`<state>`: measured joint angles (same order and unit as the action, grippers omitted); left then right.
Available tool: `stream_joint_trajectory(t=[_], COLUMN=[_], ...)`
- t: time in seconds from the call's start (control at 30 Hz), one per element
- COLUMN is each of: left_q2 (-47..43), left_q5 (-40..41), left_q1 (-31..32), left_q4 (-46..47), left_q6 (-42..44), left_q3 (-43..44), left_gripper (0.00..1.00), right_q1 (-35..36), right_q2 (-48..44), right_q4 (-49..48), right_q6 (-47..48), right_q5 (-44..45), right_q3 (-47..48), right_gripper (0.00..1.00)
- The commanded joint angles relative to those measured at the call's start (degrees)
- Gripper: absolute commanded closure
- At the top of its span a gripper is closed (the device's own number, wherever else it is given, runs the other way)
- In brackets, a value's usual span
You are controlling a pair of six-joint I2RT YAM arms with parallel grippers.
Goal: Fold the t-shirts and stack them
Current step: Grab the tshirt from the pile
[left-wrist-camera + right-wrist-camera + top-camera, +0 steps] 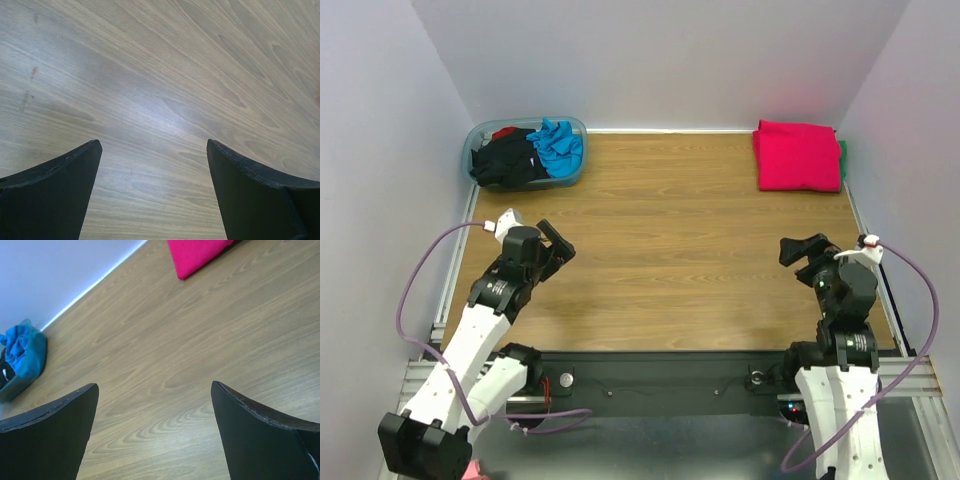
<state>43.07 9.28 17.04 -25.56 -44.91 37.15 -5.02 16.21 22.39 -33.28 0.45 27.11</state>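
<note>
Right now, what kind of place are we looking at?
Probably a lab robot test cell, not a home: a wooden tabletop boxed in by plain white walls, left arm and right arm mounted on a metal rail, a tub of crumpled t-shirts.

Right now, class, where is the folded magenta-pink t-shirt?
In the top view, the magenta-pink t-shirt lies folded in the far right corner of the table, by the walls, across from the plastic tub in the far left corner.
</note>
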Motion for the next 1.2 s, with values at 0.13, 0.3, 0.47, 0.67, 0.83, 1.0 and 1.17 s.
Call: stream_joint_trajectory(t=[0.13, 0.3, 0.47, 0.67, 0.83, 1.0, 1.17], left_q2=[11.4, 27.6, 47.2, 71.5, 86.1, 92.5, 94.9], left_q5=[2.0, 0.7, -4.4, -1.3, 2.1, 2.9, 3.6], left_q1=[-1.2, -4.6, -9.1, -9.8, -10.7, -11.9, -12.8], left_q4=[6.7, 9.7, 9.0, -0.2, -6.7, -4.9, -0.9], left_q6=[3.2, 7.8, 10.3, 13.3, 14.1, 13.0, 13.2], left_q3=[11.9, 25.7, 44.0, 69.8, 92.7, 96.5, 95.7], left_gripper=[0.02, 0.02, 0.02, 0.02, 0.04, 0.04, 0.07], right_q1=[0.1, 0.1, 0.1, 0.1, 0.1, 0.1, 0.1], right_q2=[9.5, 17.6, 28.8, 35.7, 37.5, 39.4, 39.9], right_q4=[-1.5, -1.6, -1.8, -2.7, -3.1, -3.4, -3.4], right_q6=[-0.2, 0.9, 1.8, 3.2, 4.3, 4.5, 5.1], right_q5=[-2.2, -3.4, -6.3, -6.6, -5.9, -5.5, -5.7], right_q3=[3.6, 6.5, 10.1, 12.3, 11.6, 11.6, 11.3], right_gripper=[0.0, 0.0, 0.0, 0.0, 0.0, 0.0, 0.0])
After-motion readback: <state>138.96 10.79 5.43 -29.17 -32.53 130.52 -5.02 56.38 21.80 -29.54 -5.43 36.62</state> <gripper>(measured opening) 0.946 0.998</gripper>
